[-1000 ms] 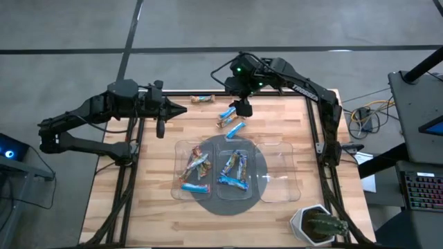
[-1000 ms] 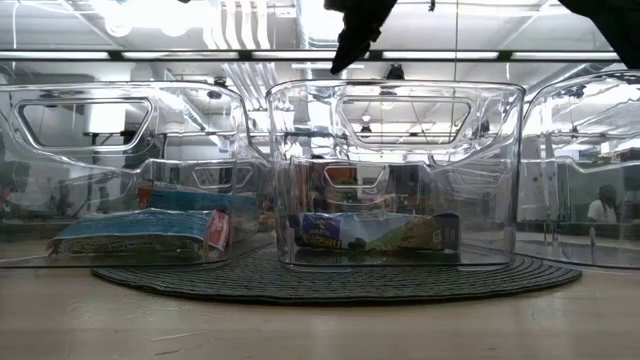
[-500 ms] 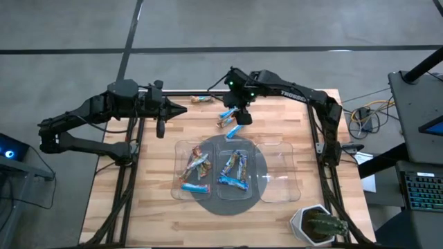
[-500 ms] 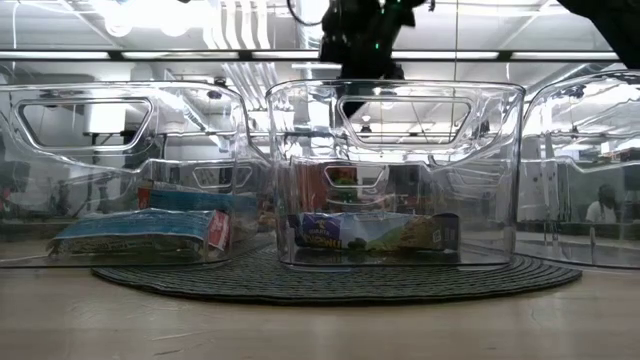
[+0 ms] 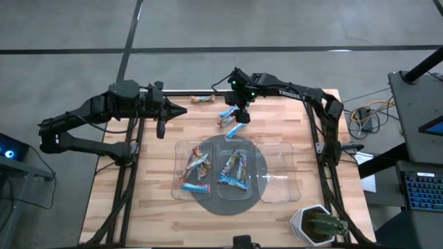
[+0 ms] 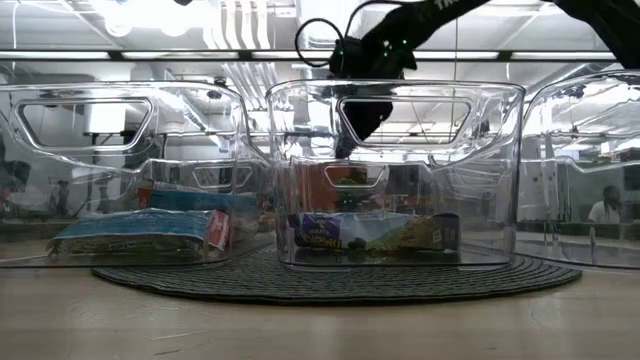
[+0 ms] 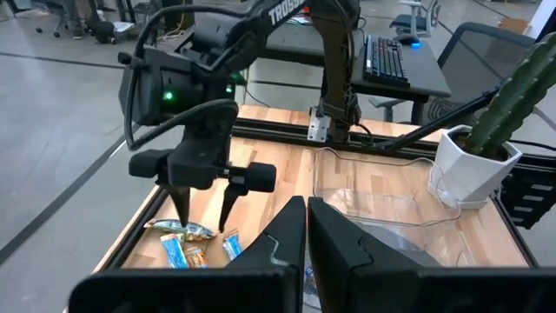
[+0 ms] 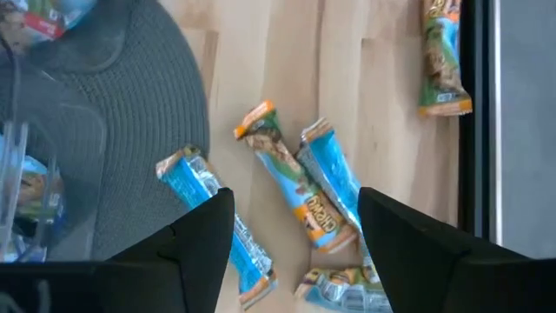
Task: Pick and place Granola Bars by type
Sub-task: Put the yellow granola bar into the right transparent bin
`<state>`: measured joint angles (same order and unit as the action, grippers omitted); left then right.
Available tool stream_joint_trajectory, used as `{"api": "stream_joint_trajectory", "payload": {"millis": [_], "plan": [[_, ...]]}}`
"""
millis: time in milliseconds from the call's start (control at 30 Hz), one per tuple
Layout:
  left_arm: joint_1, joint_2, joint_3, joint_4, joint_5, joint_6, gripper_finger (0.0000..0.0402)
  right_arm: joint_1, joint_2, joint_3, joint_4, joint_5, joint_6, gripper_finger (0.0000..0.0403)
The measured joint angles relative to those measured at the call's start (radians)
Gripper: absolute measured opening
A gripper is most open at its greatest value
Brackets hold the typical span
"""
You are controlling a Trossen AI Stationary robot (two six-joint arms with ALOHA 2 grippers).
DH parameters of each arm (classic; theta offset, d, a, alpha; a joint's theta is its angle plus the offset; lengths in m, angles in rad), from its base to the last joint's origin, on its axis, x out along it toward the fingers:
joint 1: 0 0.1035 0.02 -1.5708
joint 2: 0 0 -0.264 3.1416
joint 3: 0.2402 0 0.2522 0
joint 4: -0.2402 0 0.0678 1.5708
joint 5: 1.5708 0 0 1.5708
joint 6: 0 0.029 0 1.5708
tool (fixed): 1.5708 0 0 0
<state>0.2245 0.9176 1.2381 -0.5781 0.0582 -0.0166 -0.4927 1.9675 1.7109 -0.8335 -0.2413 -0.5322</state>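
Four loose granola bars lie flat on the wood near the table's far edge, among them a blue one, an orange-brown one and another blue one. A further bar lies at the far edge. My right gripper hangs open just above the loose bars, fingers pointing down, touching none. The left clear tray and the middle tray hold several bars. The right tray holds none. My left gripper waits shut at the far left.
The three clear trays stand side by side on a round dark mat in the table's middle. A potted cactus stands at the near right corner. Bare wood lies left of and in front of the trays.
My right gripper has come down from above the table's far side toward the loose bars and now hangs low over them, still open. The bars have not moved.
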Motion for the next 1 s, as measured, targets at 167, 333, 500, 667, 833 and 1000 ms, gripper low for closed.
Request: {"api": "stream_joint_trajectory", "payload": {"millis": [167,333,500,667,833,1000], "plan": [[0.0,0.0,0.0,0.0,0.0,-0.007,0.0,-0.003,0.013,-0.043,0.07,-0.006,-0.018,0.0232],[0.0,0.0,0.0,0.0,0.0,-0.01,0.0,-0.006,0.079,-0.025,0.073,-0.022,-0.038,0.0232],[0.0,0.0,0.0,-0.003,-0.014,-0.017,0.0,-0.006,0.162,0.035,0.061,-0.022,-0.062,0.023],[0.0,0.0,0.0,-0.024,-0.036,-0.022,0.0,-0.005,0.222,0.106,-0.008,-0.022,-0.159,0.023],[0.0,0.0,0.0,-0.035,-0.06,-0.022,0.0,-0.003,0.264,0.161,-0.072,-0.021,-0.223,0.023],[0.0,0.0,0.0,-0.036,-0.061,-0.022,0.0,-0.003,0.291,0.203,-0.104,-0.021,-0.27,0.023]]}}
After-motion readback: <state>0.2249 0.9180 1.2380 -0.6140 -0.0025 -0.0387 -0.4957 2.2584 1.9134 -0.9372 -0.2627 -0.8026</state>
